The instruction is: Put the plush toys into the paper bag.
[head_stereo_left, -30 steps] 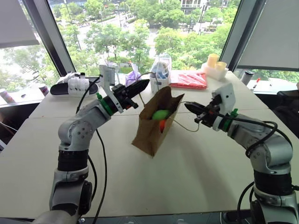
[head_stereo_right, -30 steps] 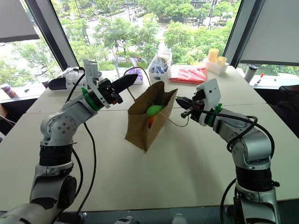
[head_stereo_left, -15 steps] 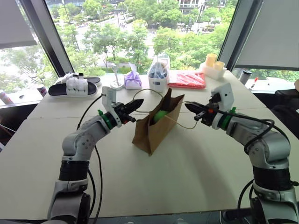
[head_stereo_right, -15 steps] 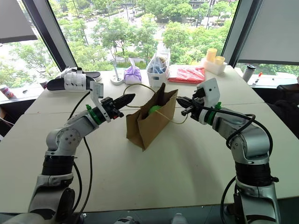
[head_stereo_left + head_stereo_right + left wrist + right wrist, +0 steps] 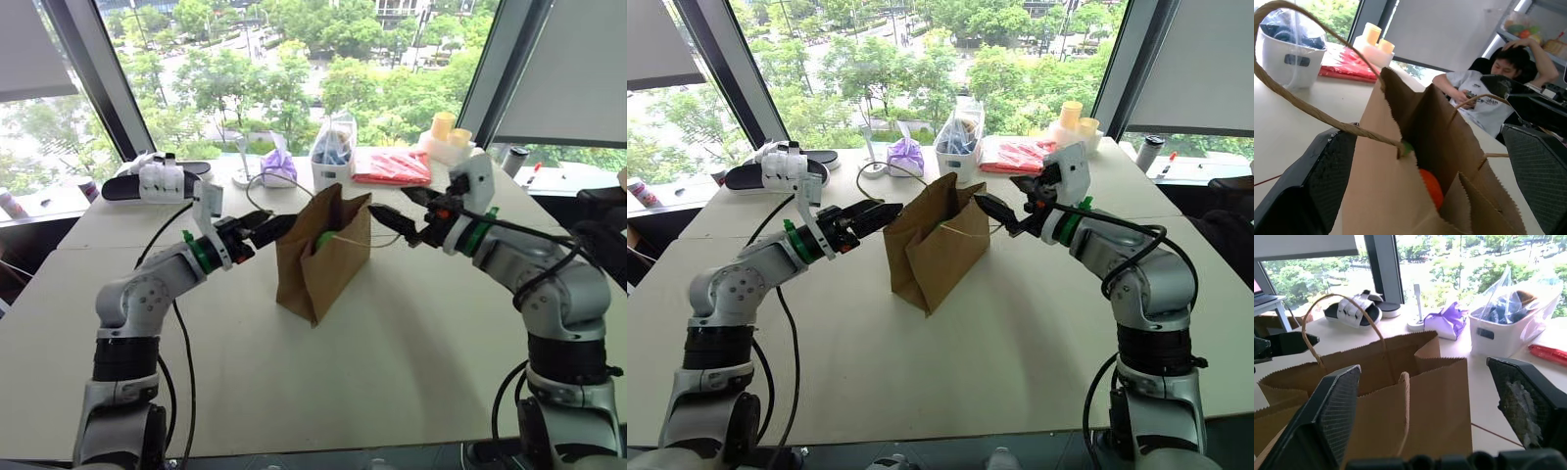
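The left gripper (image 5: 266,227) hangs just left of the upright paper bag (image 5: 318,257) on the table (image 5: 411,343), jaws spread; green and orange plush toys (image 5: 1431,188) sit inside the bag; just right, the right gripper (image 5: 394,217) gapes equally wide

silver arms (image 5: 132,304), green wrist rings, black cables.

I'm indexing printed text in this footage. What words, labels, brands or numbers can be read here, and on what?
No text can be read with confidence.
Paper bag: plain brown, no print.
Seated person's white shirt: a dark chest print, too blurred to read.
Red packet by the window: no legible label.
White tub holding a clear plastic bag: no readable marking.
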You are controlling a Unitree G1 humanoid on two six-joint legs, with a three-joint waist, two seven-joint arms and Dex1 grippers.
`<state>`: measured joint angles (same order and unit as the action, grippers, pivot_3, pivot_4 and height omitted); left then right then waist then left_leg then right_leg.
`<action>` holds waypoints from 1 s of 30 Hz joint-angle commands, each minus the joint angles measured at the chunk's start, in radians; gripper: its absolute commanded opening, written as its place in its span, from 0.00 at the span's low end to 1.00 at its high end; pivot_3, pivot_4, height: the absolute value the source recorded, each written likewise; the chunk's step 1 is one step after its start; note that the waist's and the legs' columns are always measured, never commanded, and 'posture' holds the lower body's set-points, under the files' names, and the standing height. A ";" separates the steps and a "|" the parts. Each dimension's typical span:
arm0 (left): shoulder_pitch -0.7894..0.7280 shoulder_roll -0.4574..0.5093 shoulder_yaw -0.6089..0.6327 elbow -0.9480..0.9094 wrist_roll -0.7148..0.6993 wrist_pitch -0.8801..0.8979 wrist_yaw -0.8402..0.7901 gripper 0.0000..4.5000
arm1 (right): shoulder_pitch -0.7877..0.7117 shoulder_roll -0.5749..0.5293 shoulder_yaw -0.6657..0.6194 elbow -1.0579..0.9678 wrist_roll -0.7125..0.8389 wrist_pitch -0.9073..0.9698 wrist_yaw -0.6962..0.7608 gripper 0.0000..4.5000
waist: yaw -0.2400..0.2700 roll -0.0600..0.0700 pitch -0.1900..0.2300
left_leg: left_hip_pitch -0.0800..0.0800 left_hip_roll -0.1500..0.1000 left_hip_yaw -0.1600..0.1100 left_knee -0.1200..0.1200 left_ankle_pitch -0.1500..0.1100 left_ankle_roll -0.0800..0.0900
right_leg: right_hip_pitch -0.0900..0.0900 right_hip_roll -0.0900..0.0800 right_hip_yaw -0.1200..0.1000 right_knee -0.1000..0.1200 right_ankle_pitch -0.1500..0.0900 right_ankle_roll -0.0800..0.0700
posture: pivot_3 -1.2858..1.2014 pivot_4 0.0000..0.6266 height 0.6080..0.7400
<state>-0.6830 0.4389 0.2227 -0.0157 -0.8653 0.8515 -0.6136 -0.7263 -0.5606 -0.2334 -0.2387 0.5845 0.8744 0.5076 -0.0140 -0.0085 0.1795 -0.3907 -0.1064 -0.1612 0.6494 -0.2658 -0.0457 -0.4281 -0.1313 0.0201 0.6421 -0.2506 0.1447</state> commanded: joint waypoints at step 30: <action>0.179 0.009 -0.208 -0.134 0.213 -0.174 -0.146 1.00 | 0.206 0.198 0.306 0.040 -0.135 -0.217 -0.024 0.01 | 0.001 0.000 0.000 | 0.001 0.000 0.000 -0.001 0.000 0.000 | 0.000 0.000 0.001 0.002 0.000 0.000 | 0.52 0.24 1.00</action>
<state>-0.5011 0.4576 0.0132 -0.1084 -0.6586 0.7026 -0.7707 -0.4979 -0.3697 0.0726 -0.1972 0.4625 0.6892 0.4699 -0.0129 -0.0082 0.1795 -0.3895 -0.1061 -0.1610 0.6486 -0.2658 -0.0457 -0.4285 -0.1317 0.0208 0.6446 -0.2504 0.1443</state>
